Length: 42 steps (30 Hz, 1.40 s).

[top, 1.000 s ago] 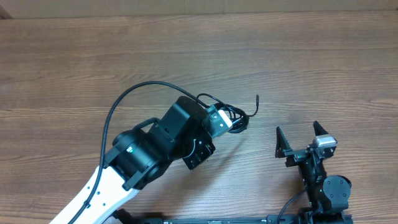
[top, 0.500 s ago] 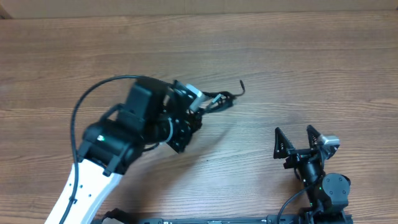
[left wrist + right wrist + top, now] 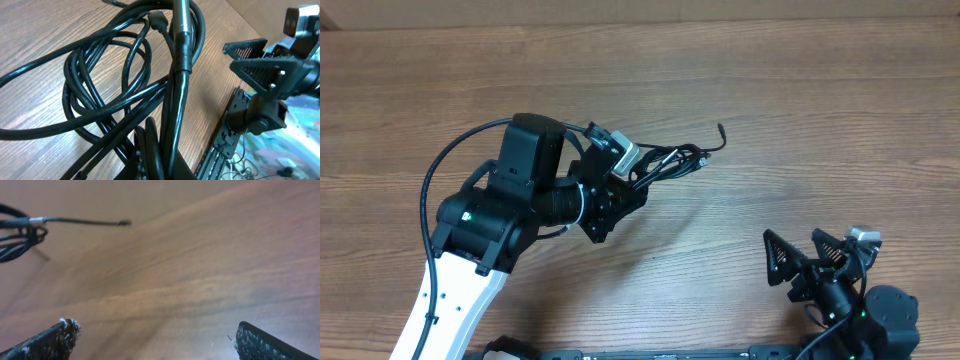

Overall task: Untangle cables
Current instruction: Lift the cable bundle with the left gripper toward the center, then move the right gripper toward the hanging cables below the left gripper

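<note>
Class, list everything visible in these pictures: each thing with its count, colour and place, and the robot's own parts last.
thin black flexible cables: one tangled bundle, strand count unclear, black, at the table's middle
brown wooden table: one, brown, beneath everything
left tool: one, black, shut on the cables
right tool: one, black, open and holding nothing, at the near right
left arm: one, white and black, near left
right arm: one, black, near right corner
</note>
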Each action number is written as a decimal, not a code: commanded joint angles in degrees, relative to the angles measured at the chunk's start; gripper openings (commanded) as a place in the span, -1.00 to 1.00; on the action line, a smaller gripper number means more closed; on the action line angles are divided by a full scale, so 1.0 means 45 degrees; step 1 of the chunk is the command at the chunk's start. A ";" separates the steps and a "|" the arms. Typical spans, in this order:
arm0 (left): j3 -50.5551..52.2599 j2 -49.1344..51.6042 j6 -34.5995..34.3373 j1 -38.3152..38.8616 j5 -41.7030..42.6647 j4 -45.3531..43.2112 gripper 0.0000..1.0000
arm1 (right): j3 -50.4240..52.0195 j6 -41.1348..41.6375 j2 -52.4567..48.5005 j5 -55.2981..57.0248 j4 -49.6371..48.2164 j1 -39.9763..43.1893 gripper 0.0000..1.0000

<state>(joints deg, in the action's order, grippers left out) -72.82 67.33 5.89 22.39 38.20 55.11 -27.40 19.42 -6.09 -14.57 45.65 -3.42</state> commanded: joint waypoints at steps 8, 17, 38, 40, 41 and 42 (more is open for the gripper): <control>-0.0282 -0.0189 0.0976 -0.0053 0.0510 -0.0364 -0.92 | -0.3138 0.0073 -0.4541 -0.5479 0.0233 -0.0010 1.00; -0.0282 0.0155 -0.0228 -0.0053 0.0515 -0.0806 -0.92 | -0.3395 0.3546 -0.6329 -0.9938 -0.4653 -0.0010 1.00; -0.0282 0.1059 -0.2419 0.2385 0.0801 -0.3614 -0.92 | -0.3395 1.0074 -0.6441 -0.8038 -0.7752 -0.0010 0.54; -0.0282 0.1214 -0.2424 0.2691 0.0806 -0.3905 -0.92 | -0.3395 1.0064 -0.6441 -0.7762 -0.7747 -0.0010 0.38; -0.0282 0.1307 -0.2482 0.2856 0.0811 -0.4065 -0.92 | -0.3395 1.0064 -0.6441 -0.7587 -0.7747 -0.0010 0.32; -0.0282 0.1355 -0.2511 0.2963 0.0826 -0.4182 -0.91 | -0.3395 1.0059 -0.6441 -0.7431 -0.7742 -0.0010 0.25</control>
<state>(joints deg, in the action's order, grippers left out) -72.79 72.69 -4.58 34.17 41.56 38.06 -41.36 64.60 -35.11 -51.16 11.16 -3.46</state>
